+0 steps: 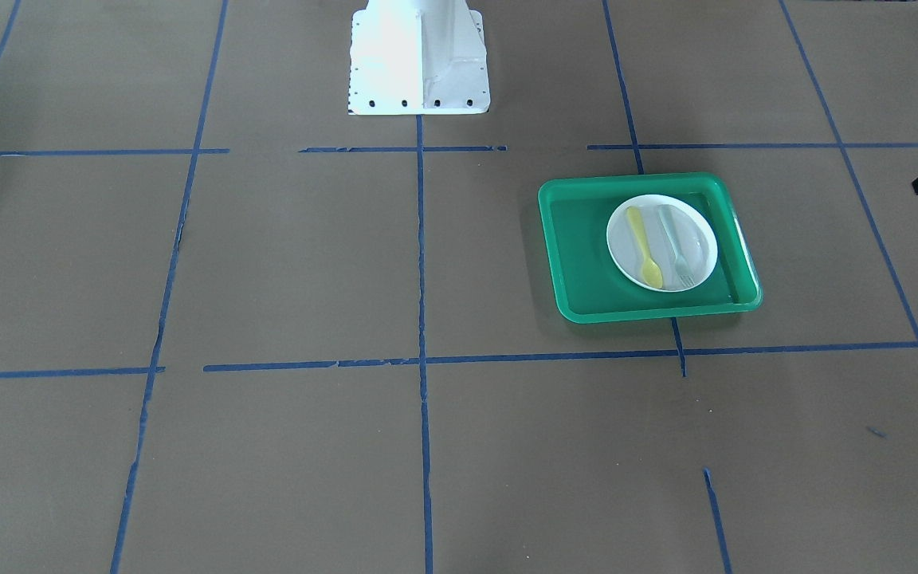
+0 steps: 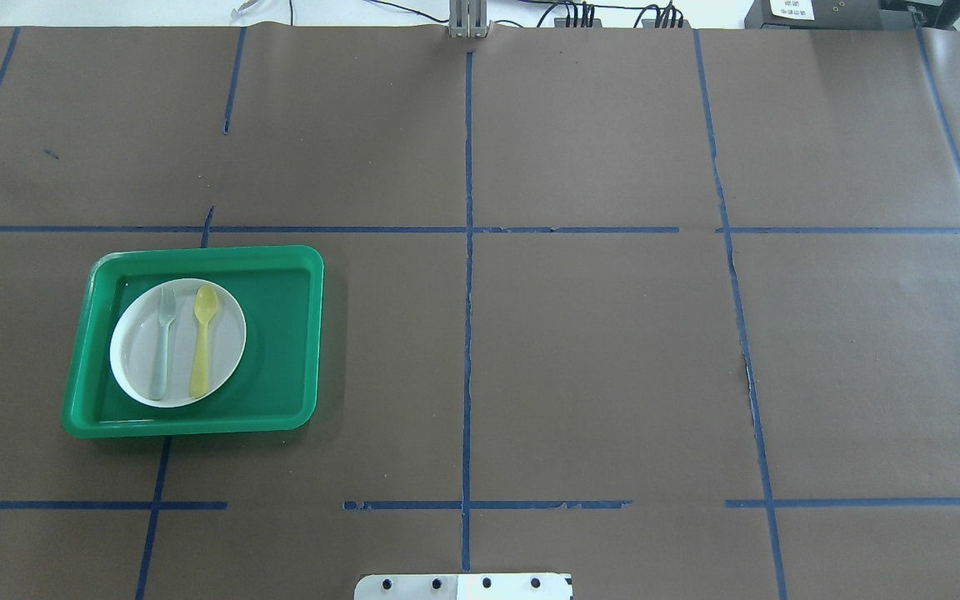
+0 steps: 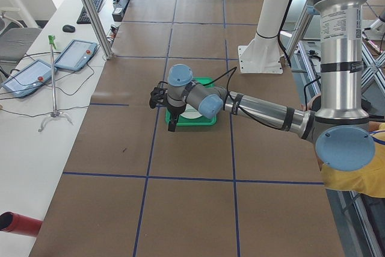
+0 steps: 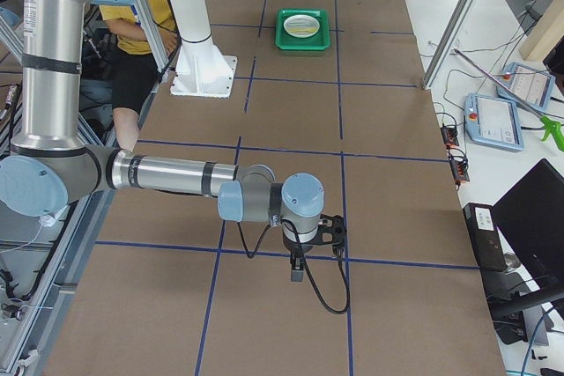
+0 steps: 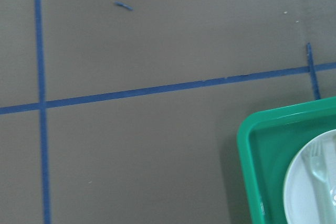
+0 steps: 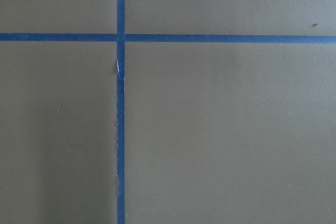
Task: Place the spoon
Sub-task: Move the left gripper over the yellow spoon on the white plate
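Overhead exterior: small pale-yellow plastic spoon (image 2: 203,340) lies on the round white plate (image 2: 227,333) (beside a grey-green plastic fork (image 2: 165,342)) inside the green rectangular plastic tray (image 2: 280,350). I cannot tell the jaw state of the left gripper (image 3: 172,124) or the right gripper (image 4: 298,269).

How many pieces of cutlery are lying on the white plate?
2. The spoon and the fork lie side by side on the plate in the green tray, fork on the robot's left. None seems hidden.

Silver tubes (image 3: 264,112) — blue joint caps (image 3: 344,147).
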